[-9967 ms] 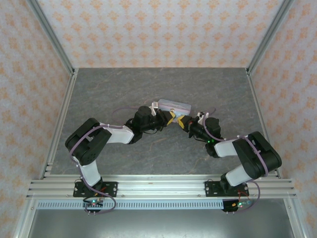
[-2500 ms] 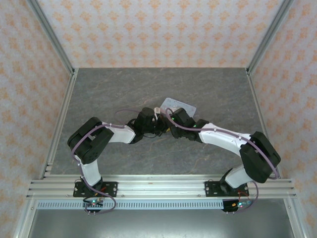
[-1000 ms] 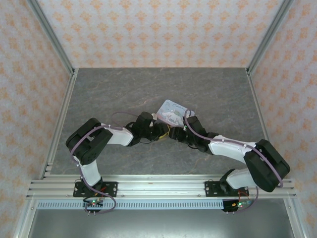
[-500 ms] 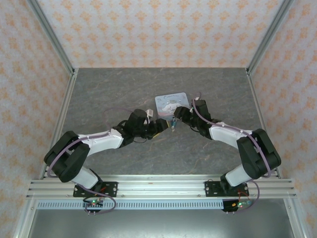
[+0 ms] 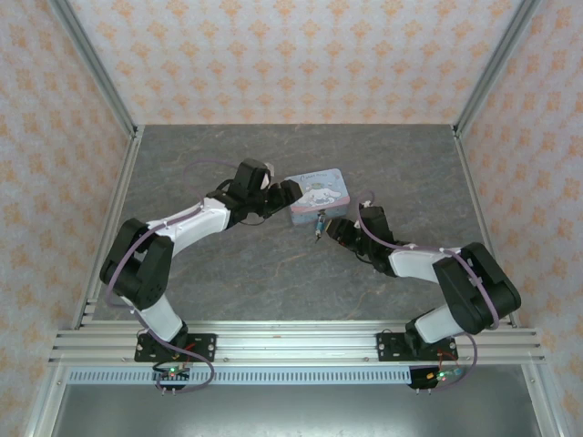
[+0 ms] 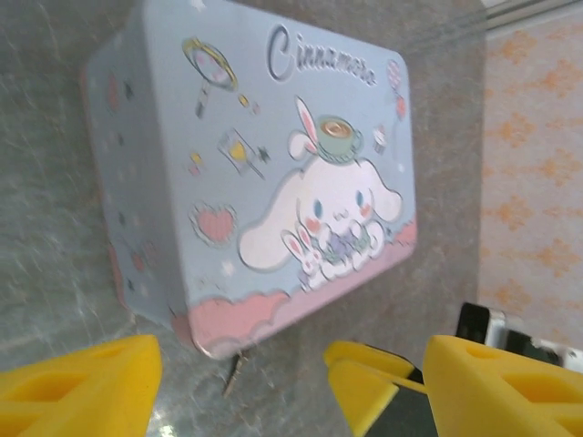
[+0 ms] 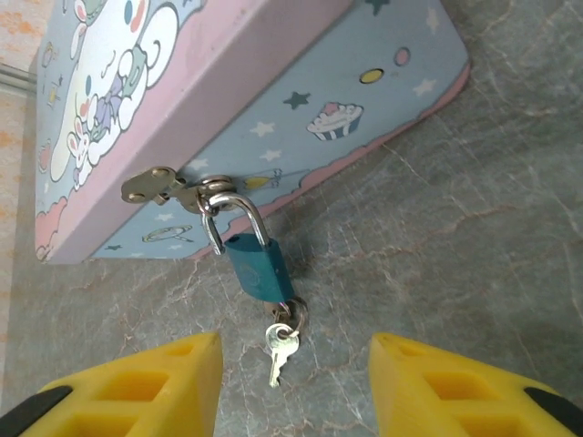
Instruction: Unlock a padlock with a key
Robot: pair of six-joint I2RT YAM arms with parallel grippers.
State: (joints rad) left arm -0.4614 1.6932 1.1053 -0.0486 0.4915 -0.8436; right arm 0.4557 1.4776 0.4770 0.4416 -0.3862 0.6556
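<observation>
The tin (image 5: pixel 319 187) stands near the middle of the worktop (image 5: pixel 209 273), a little toward its far edge. The padlock (image 7: pixel 260 266) hangs by its shackle from the hasp (image 7: pixel 157 188) on the tin's near side, its body resting on the worktop, with the key (image 7: pixel 279 351) at its lower end. The right hand (image 7: pixel 293 362) hovers released, near them but apart. The left hand (image 6: pixel 291 369), also released, is just beside the tin's left end.

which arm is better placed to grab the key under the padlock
Right. The right gripper, jaws open, frames the padlock and the key dangling below it; the left gripper faces the lid of the tin instead.
</observation>
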